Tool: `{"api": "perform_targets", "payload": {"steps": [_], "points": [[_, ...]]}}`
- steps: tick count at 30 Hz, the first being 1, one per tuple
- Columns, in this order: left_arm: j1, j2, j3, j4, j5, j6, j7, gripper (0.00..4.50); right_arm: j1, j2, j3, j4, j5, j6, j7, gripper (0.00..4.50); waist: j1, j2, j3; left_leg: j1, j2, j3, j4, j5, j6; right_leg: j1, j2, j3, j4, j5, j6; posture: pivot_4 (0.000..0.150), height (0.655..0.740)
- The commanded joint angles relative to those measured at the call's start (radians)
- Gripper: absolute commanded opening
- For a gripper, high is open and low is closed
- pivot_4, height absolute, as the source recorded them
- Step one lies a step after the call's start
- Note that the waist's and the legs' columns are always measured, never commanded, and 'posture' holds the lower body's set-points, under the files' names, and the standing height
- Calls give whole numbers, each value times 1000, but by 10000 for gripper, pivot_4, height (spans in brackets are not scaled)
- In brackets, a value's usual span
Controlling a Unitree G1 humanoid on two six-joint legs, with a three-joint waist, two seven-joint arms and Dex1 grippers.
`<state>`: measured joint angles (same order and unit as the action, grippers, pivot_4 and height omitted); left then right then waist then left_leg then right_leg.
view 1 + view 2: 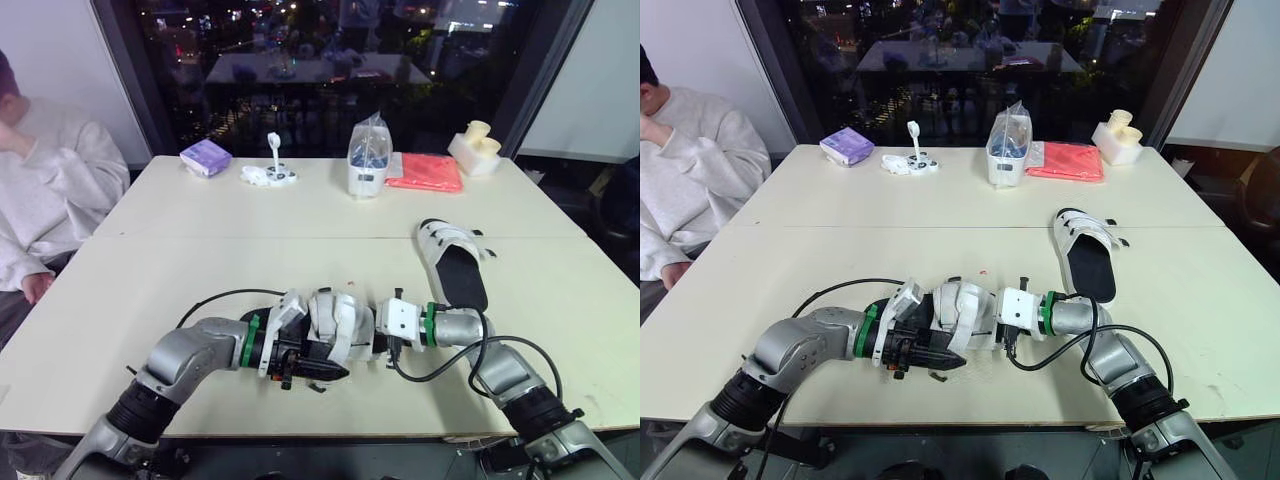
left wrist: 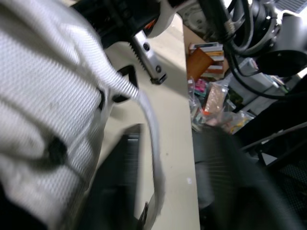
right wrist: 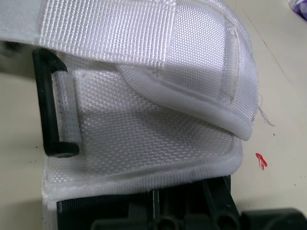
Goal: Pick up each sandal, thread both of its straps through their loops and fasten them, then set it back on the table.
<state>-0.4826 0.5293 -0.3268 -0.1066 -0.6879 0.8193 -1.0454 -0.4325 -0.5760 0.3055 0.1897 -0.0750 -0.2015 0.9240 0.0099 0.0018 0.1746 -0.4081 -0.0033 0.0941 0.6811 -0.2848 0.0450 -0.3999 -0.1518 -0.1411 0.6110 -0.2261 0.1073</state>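
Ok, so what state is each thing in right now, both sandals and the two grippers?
near sandal: between both grippers, one strap hanging loose
far sandal: lying flat on the table, footbed up, untouched
left gripper: against the near sandal, grip hidden
right gripper: against the near sandal, grip hidden

white sandal (image 1: 335, 325) | front table edge | second sandal (image 1: 455, 262) | flat, farther right

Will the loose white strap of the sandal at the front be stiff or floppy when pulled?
Probably floppy: the strap is thin woven webbing and droops in a curve. The sandal's padded upper looks thicker, so it may hold shape better.
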Motion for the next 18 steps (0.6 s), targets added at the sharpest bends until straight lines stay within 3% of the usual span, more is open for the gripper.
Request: {"api": "perform_targets", "payload": {"steps": [1,7,18], "points": [[-14,12,37,-50,-55,51,-59,410,52,-9,63,58,-66,49,25,0,0,0,0,0,0,0,0,0,0,1,0,0,0,0,0,1500,7400],[-105,-17,165,-14,-246,226,-94,410,49,-7,61,65,-67,47,20,0,-1,0,0,0,0,-1,0,0,0,0,0,0,0,0,0,1500,7400],[-227,-237,253,316,-124,161,86,410,40,-2,60,69,-72,47,14,0,-2,-1,0,0,0,0,0,2,2,3,2,-2,1,0,0,1500,7400]]}}
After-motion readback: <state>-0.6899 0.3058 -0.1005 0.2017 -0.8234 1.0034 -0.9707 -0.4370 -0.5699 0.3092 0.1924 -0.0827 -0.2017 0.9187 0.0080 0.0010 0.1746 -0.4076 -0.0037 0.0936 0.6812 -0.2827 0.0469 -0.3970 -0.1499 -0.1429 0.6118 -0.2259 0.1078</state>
